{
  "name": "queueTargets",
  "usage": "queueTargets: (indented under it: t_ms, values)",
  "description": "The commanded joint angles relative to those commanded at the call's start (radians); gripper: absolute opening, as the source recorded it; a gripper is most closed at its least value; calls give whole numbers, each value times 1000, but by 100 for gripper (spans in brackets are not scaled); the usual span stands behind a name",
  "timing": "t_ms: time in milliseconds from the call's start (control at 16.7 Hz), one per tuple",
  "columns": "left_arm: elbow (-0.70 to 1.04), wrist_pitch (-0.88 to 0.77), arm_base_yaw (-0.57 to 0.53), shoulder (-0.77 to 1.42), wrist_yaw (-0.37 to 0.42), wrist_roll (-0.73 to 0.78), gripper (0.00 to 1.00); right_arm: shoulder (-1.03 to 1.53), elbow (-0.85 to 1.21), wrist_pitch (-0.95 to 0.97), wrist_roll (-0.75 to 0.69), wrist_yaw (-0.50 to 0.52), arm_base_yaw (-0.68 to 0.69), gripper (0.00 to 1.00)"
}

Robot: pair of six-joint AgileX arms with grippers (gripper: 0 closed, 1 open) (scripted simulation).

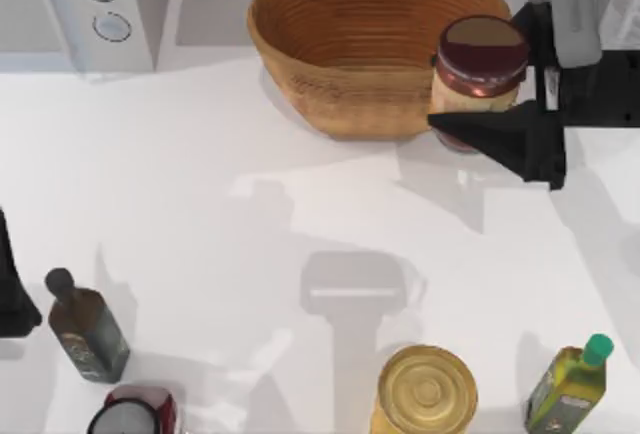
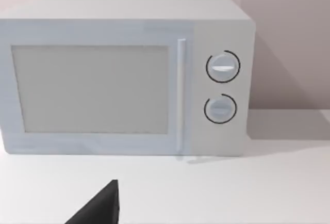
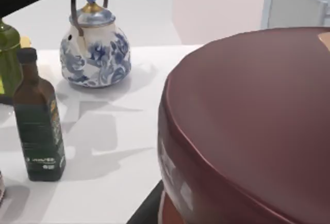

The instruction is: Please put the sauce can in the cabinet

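The sauce can (image 1: pixel 480 66), with a dark maroon top and a cream and orange label, hangs raised just right of the basket's right end. My right gripper (image 1: pixel 505 79) is shut on it, one black finger on either side of the can. In the right wrist view the maroon top of the sauce can (image 3: pixel 247 121) looms very close. A pale-grey framed panel of the microwave (image 3: pixel 296 4) stands behind it. My left gripper (image 1: pixel 10 294) is parked at the table's left edge.
A woven basket (image 1: pixel 370 44) sits at the back middle, a white microwave (image 1: pixel 80 4) at the back left. Along the front stand a dark bottle (image 1: pixel 85 329), a red can (image 1: pixel 135 414), a gold-topped can (image 1: pixel 427 391) and a green bottle (image 1: pixel 568 384). A blue-patterned teapot (image 3: pixel 95 48) is also on the table.
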Motion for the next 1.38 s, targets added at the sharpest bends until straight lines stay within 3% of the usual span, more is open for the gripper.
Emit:
queueTargets:
  t_ms: [240, 960, 1200, 1380]
  values:
    - [0, 0, 0, 0, 0, 0, 100, -312, -153, -81, 64, 213, -42, 0]
    - [0, 0, 0, 0, 0, 0, 100, -1518, -779, -417, 282, 1011, -166, 0]
    - [0, 0, 0, 0, 0, 0, 100, -1710, -904, -481, 311, 1169, -182, 0]
    - [0, 0, 0, 0, 0, 0, 100, -1743, -927, -493, 316, 1199, -185, 0]
